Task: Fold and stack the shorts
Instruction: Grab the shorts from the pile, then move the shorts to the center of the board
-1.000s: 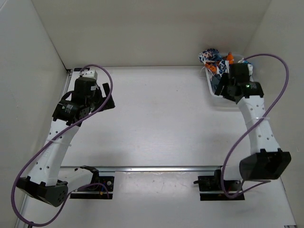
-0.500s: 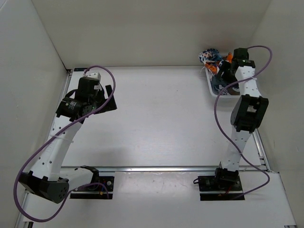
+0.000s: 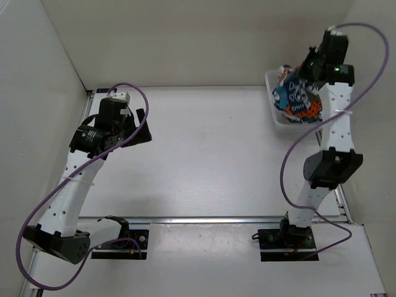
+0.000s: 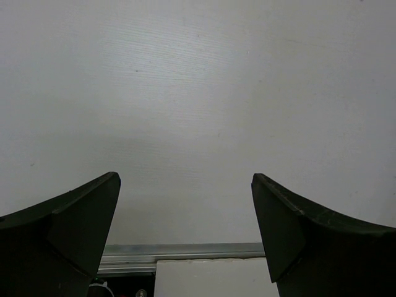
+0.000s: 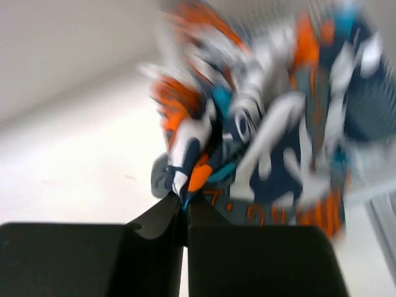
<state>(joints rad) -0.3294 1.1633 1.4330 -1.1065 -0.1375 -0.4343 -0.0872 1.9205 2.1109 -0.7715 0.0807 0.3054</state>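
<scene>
One garment: navy-orange-teal printed cloth shorts (image 3: pixel 298 98) — bunched, over white plastic basket (image 3: pixel 270 79), far right of white bench (image 3: pixel 204 154).
Right fingers (image 5: pixel 184 209): pressed together, pinching shorts' fold.
Left fingers (image 3: pixel 142 125): spread wide — above bench.

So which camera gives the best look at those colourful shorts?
The top external view: it is sharp and shows the shorts bunched, held by the right gripper at the white basket. The right wrist view is closer but blurred, showing the pinched fold and much of the shorts beyond it. The left wrist view shows none of them.
</scene>
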